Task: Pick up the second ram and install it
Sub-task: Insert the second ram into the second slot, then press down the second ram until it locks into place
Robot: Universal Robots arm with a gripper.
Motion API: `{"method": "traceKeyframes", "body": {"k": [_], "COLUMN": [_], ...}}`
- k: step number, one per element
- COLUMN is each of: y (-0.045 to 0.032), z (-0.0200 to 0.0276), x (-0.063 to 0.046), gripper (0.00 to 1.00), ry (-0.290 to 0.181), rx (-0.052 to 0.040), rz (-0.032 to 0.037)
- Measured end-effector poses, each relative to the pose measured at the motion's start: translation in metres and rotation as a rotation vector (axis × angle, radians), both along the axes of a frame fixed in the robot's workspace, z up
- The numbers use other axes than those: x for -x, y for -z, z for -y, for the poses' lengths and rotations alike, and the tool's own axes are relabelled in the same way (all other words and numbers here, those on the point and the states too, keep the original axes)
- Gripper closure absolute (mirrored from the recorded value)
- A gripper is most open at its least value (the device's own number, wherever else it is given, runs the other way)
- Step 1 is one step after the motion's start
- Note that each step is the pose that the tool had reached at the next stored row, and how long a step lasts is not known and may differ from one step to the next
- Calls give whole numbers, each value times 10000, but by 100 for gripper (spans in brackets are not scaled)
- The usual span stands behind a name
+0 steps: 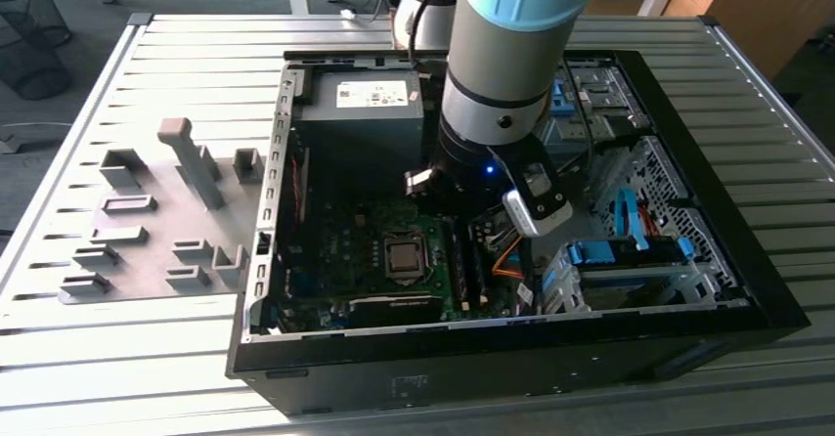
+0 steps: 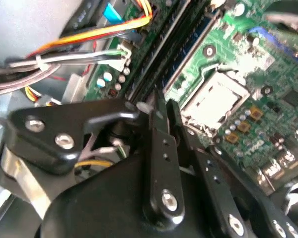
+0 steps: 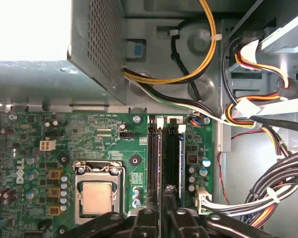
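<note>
A: Your arm [image 1: 503, 74] is down inside the open PC case [image 1: 730, 289] on the slatted desk [image 1: 144, 358], wrist low over the motherboard [image 1: 346, 250].

B: And the gripper [image 2: 161, 106]?

A: In the second wrist view your two black fingers [image 2: 164, 163] stand nearly together, tips right over the memory slots [image 2: 188, 49]. A thin edge seems to sit between them, but I can't tell if it's the ram or part of the gripper. So whether you have hold of anything, I can't say.

B: Where's the ram, then?

A: In the first wrist view the slots [image 3: 164, 158] run just beside the CPU socket [image 3: 97, 196], on the side toward the cable bundle [image 3: 268, 193]. One slot holds a dark strip with a blue edge [image 3: 174, 158], and it runs straight in under your fingertips [image 3: 154, 218]. That looks like a ram, standing in its slot. Whether it's the second one, I can't make out.

B: What else?

A: The power supply [image 1: 359, 113] lies at the far end of the case. Blue drive brackets [image 1: 627, 255] sit toward the exterior view's right. Grey fixture blocks [image 1: 144, 221] stand on the desk at the exterior view's left, well apart from your arm.
</note>
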State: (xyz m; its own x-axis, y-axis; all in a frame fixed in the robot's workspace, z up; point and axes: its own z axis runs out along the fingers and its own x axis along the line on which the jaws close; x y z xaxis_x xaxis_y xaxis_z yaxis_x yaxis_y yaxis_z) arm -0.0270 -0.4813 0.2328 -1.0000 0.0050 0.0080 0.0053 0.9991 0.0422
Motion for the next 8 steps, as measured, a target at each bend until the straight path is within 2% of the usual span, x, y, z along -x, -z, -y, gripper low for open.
{"method": "traceKeyframes", "body": {"k": [1,2,3,8], "y": [0,-1,-2,-3], "z": [0,0,0,1], "x": [0,0,0,0], "gripper": [80,87,89,89], "ry": [0,0,0,0], "rx": [-1,-1,0,1], "rz": [0,0,0,-1]}}
